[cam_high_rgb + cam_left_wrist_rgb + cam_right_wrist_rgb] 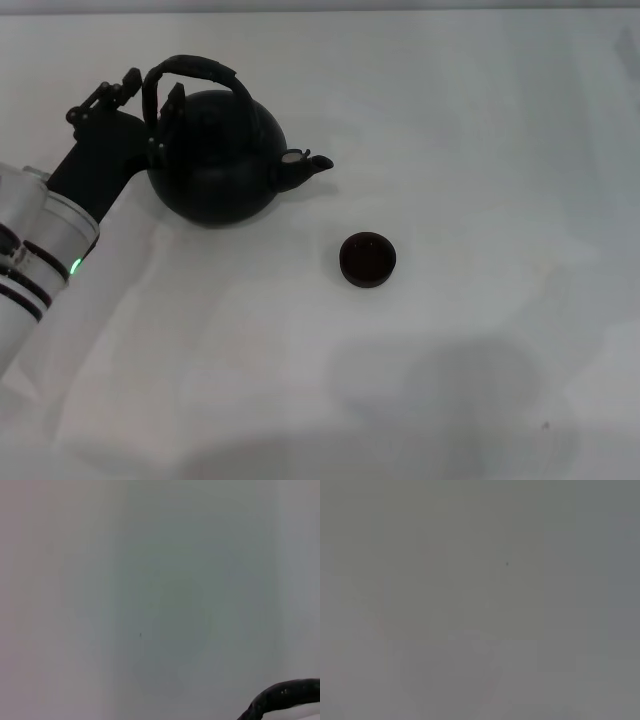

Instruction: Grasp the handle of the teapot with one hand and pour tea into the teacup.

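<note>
The matte-black teapot (pixel 215 165) stands on the white table at the far left, its short spout pointing right toward the teacup (pixel 367 259). The teacup is a small dark round cup a little right of and nearer than the spout, standing apart from the pot. The dark wrapped handle (pixel 195 68) arches over the pot's top. My left gripper (pixel 155 92) is at the handle's left leg, open, with one finger on each side of it. A piece of the handle shows in the left wrist view (pixel 282 695). My right gripper is out of view.
The white table (pixel 480 380) spreads to the right of and nearer than the cup. My left arm (pixel 40 250) reaches in from the left edge. The right wrist view shows only a plain grey surface.
</note>
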{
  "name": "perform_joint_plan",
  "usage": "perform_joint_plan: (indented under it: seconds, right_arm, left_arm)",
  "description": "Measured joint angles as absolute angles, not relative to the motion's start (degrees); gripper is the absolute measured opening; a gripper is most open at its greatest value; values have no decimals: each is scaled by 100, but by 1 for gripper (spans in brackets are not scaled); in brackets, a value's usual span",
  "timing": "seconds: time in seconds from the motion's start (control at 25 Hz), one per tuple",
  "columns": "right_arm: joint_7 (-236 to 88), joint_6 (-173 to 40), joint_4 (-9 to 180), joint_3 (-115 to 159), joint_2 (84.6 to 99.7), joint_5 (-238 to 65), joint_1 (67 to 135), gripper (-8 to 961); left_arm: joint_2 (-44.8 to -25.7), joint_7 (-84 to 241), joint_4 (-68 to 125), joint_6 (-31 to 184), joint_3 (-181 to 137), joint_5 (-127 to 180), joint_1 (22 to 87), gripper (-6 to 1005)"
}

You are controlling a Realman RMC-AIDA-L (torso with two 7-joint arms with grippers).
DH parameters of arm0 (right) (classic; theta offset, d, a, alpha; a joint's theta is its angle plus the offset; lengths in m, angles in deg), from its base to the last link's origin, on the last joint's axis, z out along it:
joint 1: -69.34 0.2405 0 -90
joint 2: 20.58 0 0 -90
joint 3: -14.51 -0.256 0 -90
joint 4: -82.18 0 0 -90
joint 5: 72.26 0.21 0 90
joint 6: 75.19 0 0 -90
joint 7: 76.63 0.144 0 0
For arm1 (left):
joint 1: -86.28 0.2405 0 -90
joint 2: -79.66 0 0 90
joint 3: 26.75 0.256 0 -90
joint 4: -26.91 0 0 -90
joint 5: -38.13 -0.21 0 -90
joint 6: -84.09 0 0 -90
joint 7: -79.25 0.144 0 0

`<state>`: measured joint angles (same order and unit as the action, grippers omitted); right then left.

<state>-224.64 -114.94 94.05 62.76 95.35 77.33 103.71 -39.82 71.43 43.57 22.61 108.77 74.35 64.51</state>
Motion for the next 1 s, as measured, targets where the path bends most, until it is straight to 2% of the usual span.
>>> perform_joint_plan:
  seconds: [0.24,0.44,1.0]
  right_arm:
    - [-22464,-11494,9405,6276,9535,7732,10370,863]
    - [-22464,-11494,9405,6276,9528,7733,10370,863]
    - [-22464,-11505,9405,6295,9531,7732,10331,864]
  left_arm:
    - [-3975,7149,4359,2165,10877,7434,6519,540]
    - [-3969,7146,4331,1898,10877,7438,6666,608]
    - [-3973,7096,4323,1103,10816,8562,7067,606]
